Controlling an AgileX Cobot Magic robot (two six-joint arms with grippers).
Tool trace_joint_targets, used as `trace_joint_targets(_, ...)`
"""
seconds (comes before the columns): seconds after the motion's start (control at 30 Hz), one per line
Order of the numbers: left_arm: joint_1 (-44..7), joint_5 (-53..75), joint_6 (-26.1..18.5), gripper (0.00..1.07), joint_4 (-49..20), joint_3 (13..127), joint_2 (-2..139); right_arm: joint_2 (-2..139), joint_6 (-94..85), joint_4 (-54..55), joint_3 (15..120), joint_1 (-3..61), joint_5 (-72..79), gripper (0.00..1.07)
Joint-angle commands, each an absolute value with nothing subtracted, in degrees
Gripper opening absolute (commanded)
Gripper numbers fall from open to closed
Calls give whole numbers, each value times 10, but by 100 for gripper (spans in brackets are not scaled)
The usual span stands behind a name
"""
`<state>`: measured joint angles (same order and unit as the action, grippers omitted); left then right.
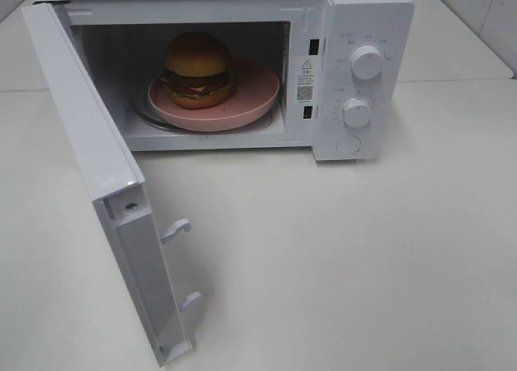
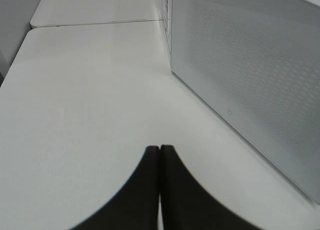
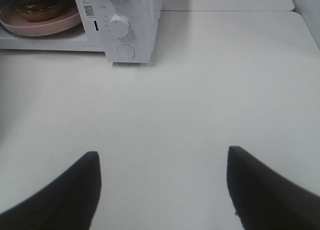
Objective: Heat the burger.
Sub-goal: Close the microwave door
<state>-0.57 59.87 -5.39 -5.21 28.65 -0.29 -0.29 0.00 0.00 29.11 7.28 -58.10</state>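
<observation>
The burger [image 1: 198,70] with a golden-brown bun sits on a pink plate [image 1: 257,96] inside the open white microwave [image 1: 367,15]. It also shows in the right wrist view [image 3: 40,4] on the plate [image 3: 35,25]. The microwave door [image 1: 89,153] is swung wide open toward the front left. Neither gripper shows in the exterior view. My left gripper [image 2: 160,149] is shut and empty over the table, beside the door's outer face [image 2: 250,74]. My right gripper [image 3: 162,157] is open and empty, well back from the microwave's front.
The microwave has two knobs [image 1: 367,62] [image 1: 356,111] and a round door button [image 1: 348,144] on its right panel. Door latch hooks [image 1: 176,229] stick out from the door edge. The white table [image 1: 339,258] spreads in front.
</observation>
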Motion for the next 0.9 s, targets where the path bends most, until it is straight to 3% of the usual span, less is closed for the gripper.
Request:
trace_joint_targets(0.03,-7,594,-55,0,-63,285,-14,-17,0,-5,290,74,-574,70)
trace_joint_targets(0.33,-7,594,-55,0,-70,285,-14,-17,0,-5,290,74,-574,70)
trace_joint_targets(0.5,-7,537,-80,0,-85,302,-6,-17,0,-5,290,74,-574,70)
trace_joint_targets(0.63,-7,390,-111,0,-91,276,48,-17,0,-5,290,74,-574,70)
trace_joint_targets(0.8,-7,304,-139,0,-107,237,124,-17,0,-5,290,74,-574,70)
trace_joint_targets(0.87,-7,193,-185,0,-163,215,233,-17,0,-5,290,74,-574,70)
trace_joint_targets(0.9,-7,193,-185,0,-163,215,233,-17,0,-5,290,74,-574,70)
